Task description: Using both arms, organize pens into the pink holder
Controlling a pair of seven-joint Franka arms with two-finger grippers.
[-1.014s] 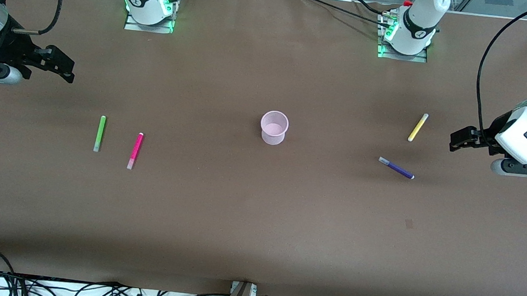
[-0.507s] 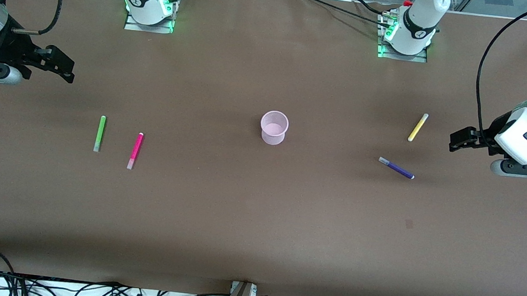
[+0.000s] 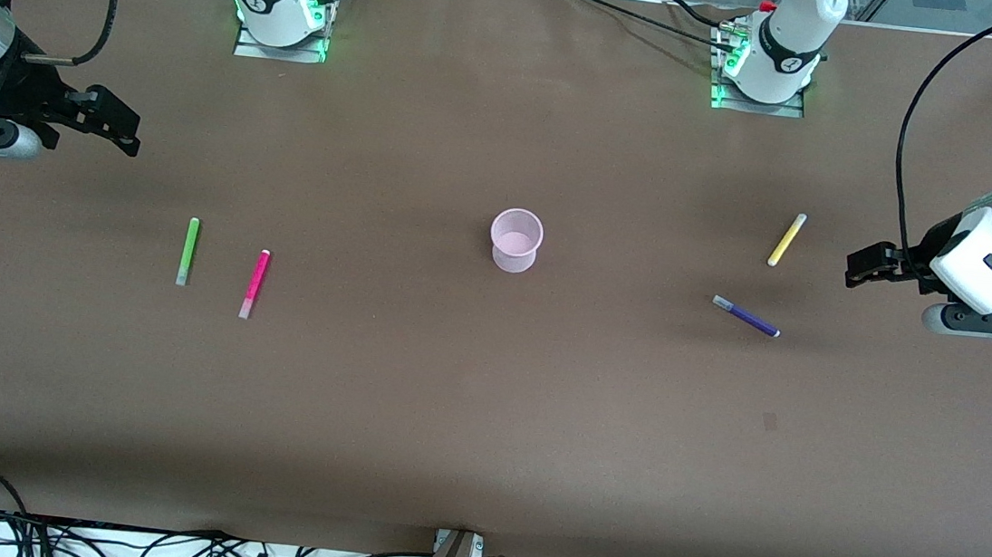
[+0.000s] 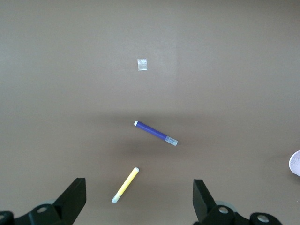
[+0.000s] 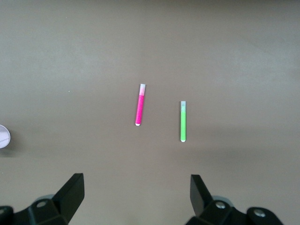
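Observation:
The pink holder stands upright in the middle of the table, with no pens in it. A green pen and a magenta-pink pen lie toward the right arm's end; both also show in the right wrist view, the green pen and the magenta-pink pen. A yellow pen and a dark purple pen lie toward the left arm's end, also seen in the left wrist view as the yellow pen and the purple pen. My left gripper is open and empty, beside the yellow pen. My right gripper is open and empty, over bare table.
The brown table top is wide and bare nearer the front camera. A small pale patch marks the table near the purple pen. The two arm bases stand at the table's back edge. Cables lie along the front edge.
The left arm has shifted very slightly; the pens, the holder and the right arm have not moved.

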